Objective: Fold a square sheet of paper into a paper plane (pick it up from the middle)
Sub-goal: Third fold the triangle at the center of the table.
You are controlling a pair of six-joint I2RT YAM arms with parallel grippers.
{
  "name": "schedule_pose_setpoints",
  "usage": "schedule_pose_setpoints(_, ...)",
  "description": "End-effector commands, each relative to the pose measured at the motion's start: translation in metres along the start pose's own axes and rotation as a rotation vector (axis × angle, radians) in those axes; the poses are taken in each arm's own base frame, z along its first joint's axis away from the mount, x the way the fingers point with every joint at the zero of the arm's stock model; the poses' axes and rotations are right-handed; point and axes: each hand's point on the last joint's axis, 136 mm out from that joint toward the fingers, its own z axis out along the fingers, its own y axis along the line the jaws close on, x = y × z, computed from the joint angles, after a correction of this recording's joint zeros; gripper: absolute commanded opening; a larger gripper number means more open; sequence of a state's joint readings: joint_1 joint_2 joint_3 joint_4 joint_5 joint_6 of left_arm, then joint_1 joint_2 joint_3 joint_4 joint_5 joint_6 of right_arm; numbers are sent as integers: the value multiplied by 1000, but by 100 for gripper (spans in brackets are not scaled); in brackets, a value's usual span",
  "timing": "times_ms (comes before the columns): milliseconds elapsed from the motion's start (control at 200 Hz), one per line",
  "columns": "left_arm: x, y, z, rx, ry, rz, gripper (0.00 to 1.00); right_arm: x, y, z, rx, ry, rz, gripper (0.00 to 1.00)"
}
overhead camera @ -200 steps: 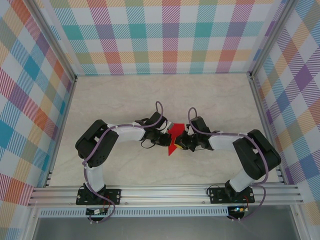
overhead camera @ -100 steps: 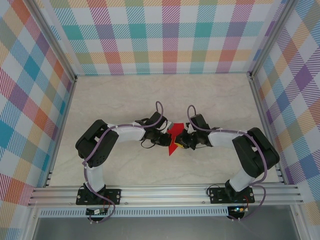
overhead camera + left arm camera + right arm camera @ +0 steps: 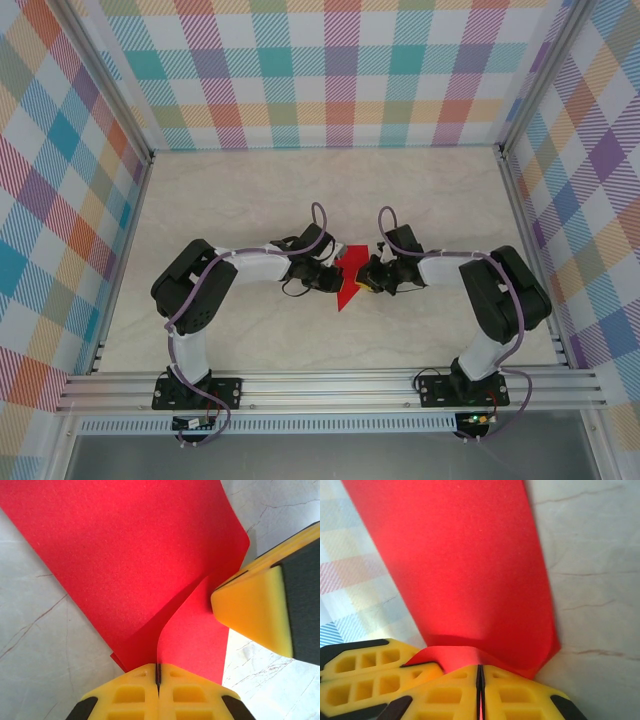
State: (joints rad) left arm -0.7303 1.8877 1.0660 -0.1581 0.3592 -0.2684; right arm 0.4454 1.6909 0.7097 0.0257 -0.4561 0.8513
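Marble table (image 3: 230, 200), arms (image 3: 255, 265) bent toward paper (image 3: 350, 266)

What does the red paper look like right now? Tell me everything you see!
The red sheet of paper is thin, plain bright red and matte, with no print. It is not flat: it bends into overlapping layers with a curved flap. It sits mid-table, where the left gripper and the right gripper meet, the left one shut on it and the right one slightly open. Whether its lower tip rests on the marble-look table cannot be told.
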Motion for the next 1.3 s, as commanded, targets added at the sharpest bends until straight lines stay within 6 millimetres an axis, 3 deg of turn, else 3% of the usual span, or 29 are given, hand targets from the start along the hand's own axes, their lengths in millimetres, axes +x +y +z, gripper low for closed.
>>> schedule_pose_setpoints(0,27,24,13,-70,97,-29,0,-8,-1,-2,25,-11,-16,10)
schedule_pose_setpoints(160,28,25,13,-75,99,-30,0,-14,22,-21,-81,-17,-24,11)
schedule_pose_setpoints(260,27,25,13,-74,97,-30,0,-19,26,-30,-86,-26,-45,12)
schedule_pose_setpoints(455,25,23,13,-72,95,-29,0,-22,11,-22,-67,-2,-23,11)
schedule_pose_setpoints(690,26,23,13,-73,103,-25,0,-29,-26,-8,55,-12,34,10)
schedule_pose_setpoints(1050,27,24,12,-78,107,-25,0,-42,12,-31,-85,-28,-23,11)
schedule_pose_setpoints(1295,27,24,12,-79,107,-28,0,-39,-14,-10,-39,14,33,10)
